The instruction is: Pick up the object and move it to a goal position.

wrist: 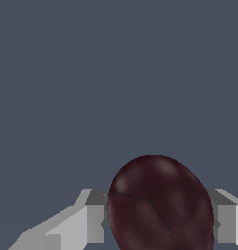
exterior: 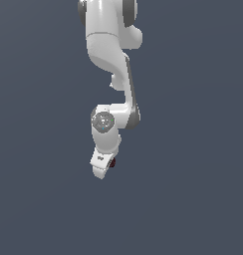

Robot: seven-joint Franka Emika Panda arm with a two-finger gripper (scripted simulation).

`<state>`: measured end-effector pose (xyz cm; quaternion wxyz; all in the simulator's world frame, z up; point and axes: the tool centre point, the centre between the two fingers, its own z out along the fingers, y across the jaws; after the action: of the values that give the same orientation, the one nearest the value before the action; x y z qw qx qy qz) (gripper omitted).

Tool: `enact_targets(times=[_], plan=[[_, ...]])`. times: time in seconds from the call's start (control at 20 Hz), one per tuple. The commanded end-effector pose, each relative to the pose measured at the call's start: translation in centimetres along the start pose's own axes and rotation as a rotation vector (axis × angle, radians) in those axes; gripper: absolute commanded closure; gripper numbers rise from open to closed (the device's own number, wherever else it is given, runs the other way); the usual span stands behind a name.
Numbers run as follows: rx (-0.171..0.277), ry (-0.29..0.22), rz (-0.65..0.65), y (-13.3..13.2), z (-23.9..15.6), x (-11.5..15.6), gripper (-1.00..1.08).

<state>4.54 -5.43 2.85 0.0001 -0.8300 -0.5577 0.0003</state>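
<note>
One arm point(exterior: 111, 55) is seen in the exterior view, hanging down from the top of the frame over a plain dark blue-grey tabletop point(exterior: 193, 199). The claw point(exterior: 104, 168) is at its lowest end, tilted slightly. The ball point(exterior: 112, 162) shows only as a small maroon sliver at the claw's edge, on the exterior view's right; most of it is hidden by the white housing. Whether the ball rests on the tabletop or is lifted cannot be told here. No goal marker is visible.

In the wrist view the ball point(wrist: 160, 205) fills the space between the two fingers point(wrist: 94, 217), dark maroon and faintly mottled. Each finger appears to meet the ball's side with no gap visible, so the claw is judged to be clenched on the ball, or very nearly so.

Step in hand, as judged: the grasp, at or just past closure. The next move calls for firm contact to be confirmed, then a straight lift and a steady carry toward the goal. A round ball held by flat pads could slip out under abrupt motion.
</note>
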Motion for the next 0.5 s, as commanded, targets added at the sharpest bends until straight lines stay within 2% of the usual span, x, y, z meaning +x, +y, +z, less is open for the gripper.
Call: enact_targets(times=[0.0,0.45], plan=[[0.000,0.000,0.000,0.02,0.01,0.02,1.08],[0.000,0.000,0.000,0.00,-0.10,0.02,1.08]])
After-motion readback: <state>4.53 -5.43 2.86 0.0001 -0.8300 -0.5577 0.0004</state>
